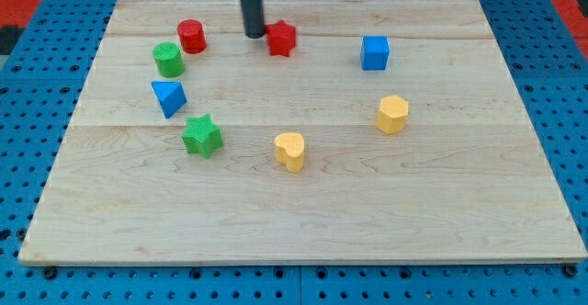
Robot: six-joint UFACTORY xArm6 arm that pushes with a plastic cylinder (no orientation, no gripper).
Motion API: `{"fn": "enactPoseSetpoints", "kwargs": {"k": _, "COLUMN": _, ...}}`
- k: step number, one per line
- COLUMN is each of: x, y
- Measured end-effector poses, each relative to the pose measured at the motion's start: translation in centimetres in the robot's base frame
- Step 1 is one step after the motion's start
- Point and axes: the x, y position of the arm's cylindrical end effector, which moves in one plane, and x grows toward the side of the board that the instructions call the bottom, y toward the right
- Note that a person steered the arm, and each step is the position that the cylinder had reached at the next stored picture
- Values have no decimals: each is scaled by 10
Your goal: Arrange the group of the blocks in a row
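Where cropped above, rod, uppermost length unseen.

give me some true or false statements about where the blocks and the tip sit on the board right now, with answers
1. My tip sits just left of the red star block. True.
2. The blue cube lies at the view's bottom left. False: it is at the upper right.
3. The green cylinder sits below-left of the red cylinder. True.
4. There are three yellow blocks. False: only two, the yellow heart and the yellow hexagon.
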Motion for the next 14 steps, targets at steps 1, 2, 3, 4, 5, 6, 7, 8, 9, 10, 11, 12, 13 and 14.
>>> {"fn": "enactPoseSetpoints", "kwargs": {"k": 1, "x": -1, "y": 62}}
{"fn": "enactPoseSetpoints", "kwargs": {"k": 2, "x": -15, "y": 28}}
{"fn": "enactPoseSetpoints", "kwargs": {"k": 3, "x": -22, "y": 112}}
{"fn": "enactPoseSetpoints", "kwargs": {"k": 4, "x": 0, "y": 176}}
{"fn": "enactPoseSetpoints", "kwargs": {"k": 5, "x": 31, "y": 160}}
{"fn": "enactPoseSetpoints", "kwargs": {"k": 6, "x": 14, "y": 154}}
{"fn": "enactPoseSetpoints", "kwargs": {"k": 7, "x": 12, "y": 127}}
{"fn": "enactPoseSetpoints", "kwargs": {"k": 8, "x": 44, "y": 124}}
{"fn": "enactPoseSetpoints", "kwargs": {"k": 9, "x": 67, "y": 141}}
{"fn": "enactPoseSetpoints", "kwargs": {"k": 10, "x": 20, "y": 141}}
{"fn": "enactPoseSetpoints", "kwargs": {"k": 11, "x": -25, "y": 107}}
{"fn": "enactPoseSetpoints", "kwargs": {"k": 12, "x": -29, "y": 31}}
{"fn": "enactPoseSetpoints", "kwargs": {"k": 13, "x": 16, "y": 48}}
{"fn": "enactPoseSetpoints", "kwargs": {"k": 14, "x": 21, "y": 76}}
